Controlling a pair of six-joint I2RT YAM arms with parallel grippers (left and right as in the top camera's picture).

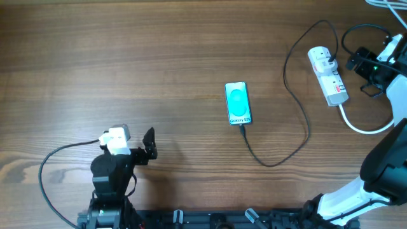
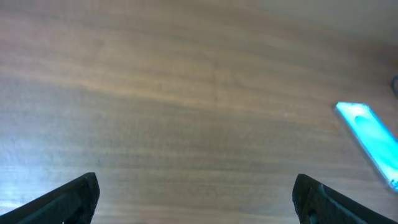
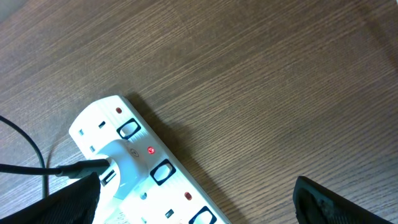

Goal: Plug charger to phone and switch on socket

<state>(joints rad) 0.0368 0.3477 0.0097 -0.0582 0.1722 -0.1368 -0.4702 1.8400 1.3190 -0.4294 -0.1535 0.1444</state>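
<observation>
Jaws on both arms stand apart, holding nothing. The left jaws hover over bare surface (image 2: 186, 93), well away from the phone (image 1: 238, 103). The right jaws hang just beside the socket (image 1: 329, 76) at the far right.

Phone lies flat mid-surface, screen lit teal. The charger (image 1: 299, 108) runs as a thin black cable from the white adapter (image 3: 118, 165) seated in the socket, loops round, and ends at the phone's lower edge (image 1: 242, 127). The plug looks seated there, though it is too small to confirm. So step one is likely done.

What is left is the switch. The right wrist view shows black rocker switches (image 3: 127, 129) and small red dots. The dot (image 3: 150, 150) next to the adapter looks brighter, maybe lit, but I cannot tell whether that switch is on.

Writing: the phone screen reads "Galaxy S25". There is small print on the socket, unreadable. No other labels.
</observation>
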